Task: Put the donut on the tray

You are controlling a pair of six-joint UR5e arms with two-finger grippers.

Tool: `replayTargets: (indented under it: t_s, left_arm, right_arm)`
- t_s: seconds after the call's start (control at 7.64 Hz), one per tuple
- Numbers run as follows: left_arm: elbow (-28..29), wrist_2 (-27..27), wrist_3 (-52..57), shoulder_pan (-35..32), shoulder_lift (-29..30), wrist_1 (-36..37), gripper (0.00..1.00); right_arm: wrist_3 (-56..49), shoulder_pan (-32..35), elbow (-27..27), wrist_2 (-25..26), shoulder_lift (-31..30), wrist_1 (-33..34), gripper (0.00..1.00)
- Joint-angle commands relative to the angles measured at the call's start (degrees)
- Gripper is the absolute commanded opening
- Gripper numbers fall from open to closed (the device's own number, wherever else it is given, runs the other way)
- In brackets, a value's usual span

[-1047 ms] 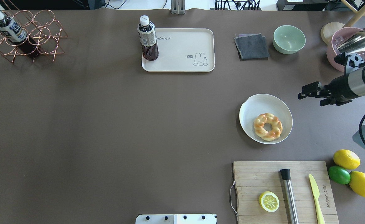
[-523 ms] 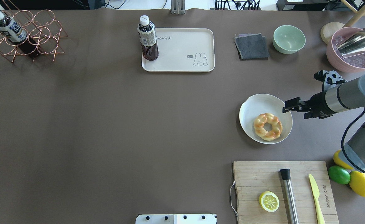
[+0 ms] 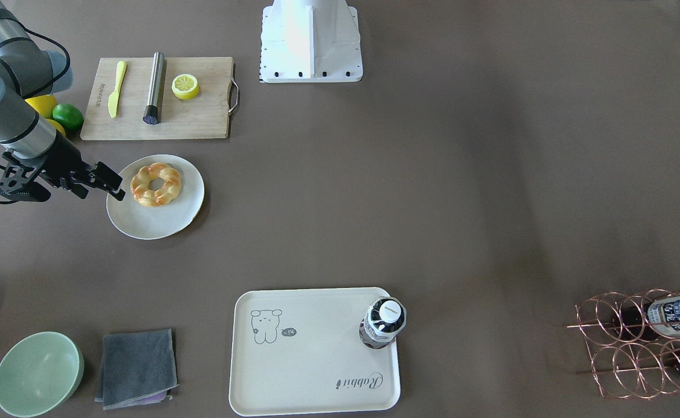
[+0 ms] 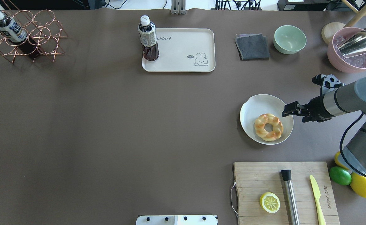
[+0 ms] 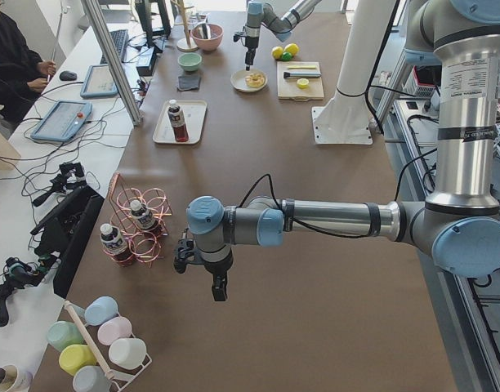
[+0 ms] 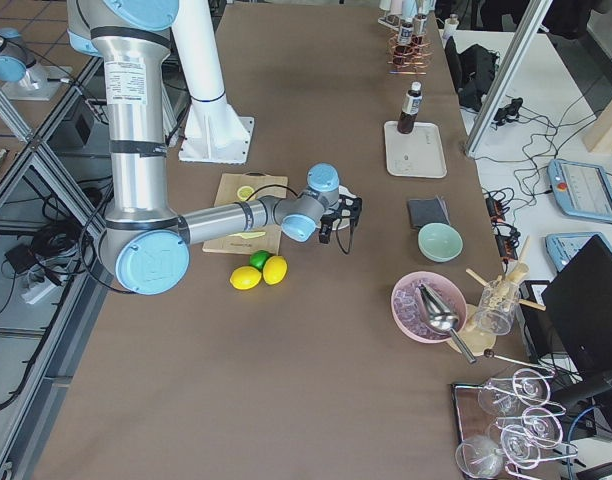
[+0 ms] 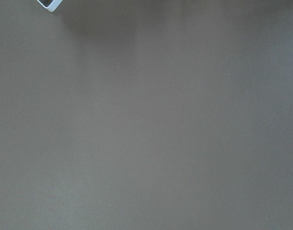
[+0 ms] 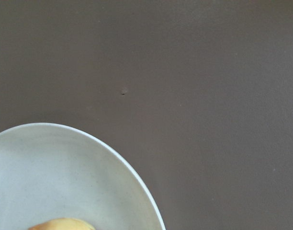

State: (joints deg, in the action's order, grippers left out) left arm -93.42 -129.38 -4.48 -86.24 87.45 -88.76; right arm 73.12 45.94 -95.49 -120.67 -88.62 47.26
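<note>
Right gripper hovers over the plate's two o'clock rim, its jaw spacing impossible to read. The donut sits on the plate toward five o'clock, and the tray lies well off at eleven. Left gripper: jaws unreadable too.

right arm and left arm both stretch outward, jaws pointing straight down.

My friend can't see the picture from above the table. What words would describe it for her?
A twisted golden donut lies on a round white plate, with the robot's right end effector by the plate's rim, not touching the donut. Farther across the brown table, the cream tray holds an upright bottle in one corner.
</note>
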Motion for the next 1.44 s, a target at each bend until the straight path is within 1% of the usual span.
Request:
replayTargets:
  t_s: [0.0,0.13,0.26,0.65,0.79,0.92,1.18,1.31]
  left_arm:
    - [-0.2,0.0,0.0,0.0,0.1,0.1,0.98]
    - [-0.2,0.0,0.0,0.0,0.0,0.1,0.98]
    - [-0.2,0.0,0.0,0.0,0.0,0.1,0.98]
    - [-0.1,0.0,0.0,0.0,0.0,0.1,0.98]
    - [-0.2,0.0,0.0,-0.1,0.0,0.1,0.98]
    - [-0.3,0.0,0.0,-0.1,0.0,0.1,0.98]
    - [-0.3,0.0,0.0,-0.1,0.0,0.1,0.98]
    - [-0.3,0.0,0.0,-0.1,0.1,0.1,0.98]
  right_arm:
    - [0.0,-0.2,0.0,0.2,0.0,-0.1,0.09]
    - [-0.1,-0.5,0.0,1.0,0.0,-0.1,0.00]
    - [-0.3,-0.9,0.1,1.8,0.1,-0.1,0.00]
    - [0.1,-0.9,-0.8,1.1,0.5,-0.1,0.00]
    - [0.3,1.0,-1.7,-1.1,1.0,0.0,0.00]
    - [1.0,4.2,-2.1,-5.2,1.1,-0.1,0.00]
    - [1.0,10.0,-2.6,-12.2,1.1,-3.8,0.00]
    - [1.0,12.3,-2.6,-14.7,1.1,-4.5,0.00]
